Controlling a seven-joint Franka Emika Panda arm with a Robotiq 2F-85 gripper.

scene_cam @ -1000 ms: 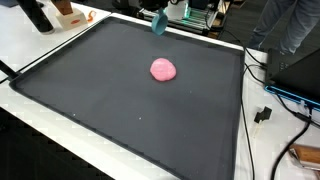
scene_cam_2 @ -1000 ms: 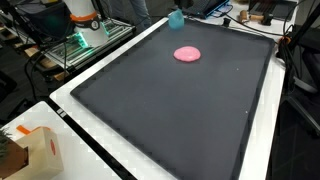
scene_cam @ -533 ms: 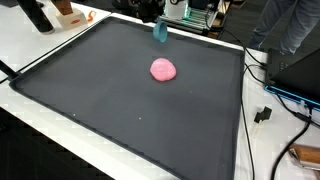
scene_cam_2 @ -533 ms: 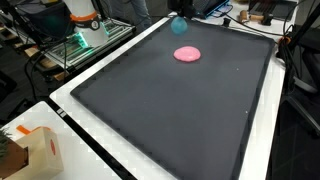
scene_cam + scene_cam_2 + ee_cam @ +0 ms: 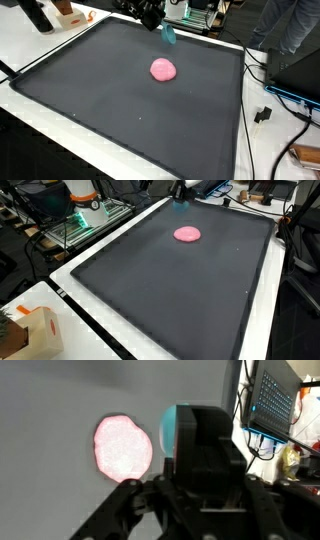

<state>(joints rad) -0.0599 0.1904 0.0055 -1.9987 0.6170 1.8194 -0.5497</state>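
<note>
A small teal object (image 5: 168, 36) hangs just above the far edge of the black mat (image 5: 110, 100), and my gripper (image 5: 163, 29) is shut on it. My dark arm reaches in from the top of that exterior view. In the wrist view the teal object (image 5: 177, 432) shows at the fingertips, partly hidden behind the gripper (image 5: 190, 436). A round pink lump (image 5: 163, 69) lies on the mat nearer the middle, apart from the gripper; it also shows as the pink lump (image 5: 187, 234) and the pink lump (image 5: 123, 448). From this exterior view the gripper (image 5: 182, 190) sits at the top edge.
A white table border (image 5: 70, 290) frames the mat. A cardboard box (image 5: 30, 330) stands at a near corner. Cables (image 5: 265, 112) and a person (image 5: 292, 25) are beside the table's right side. A monitor (image 5: 272, 405) and lab equipment (image 5: 85, 215) stand behind.
The teal object has shifted slightly right and lower along the far edge with the gripper, and more of the arm has come into view. The pink lump has not moved.
</note>
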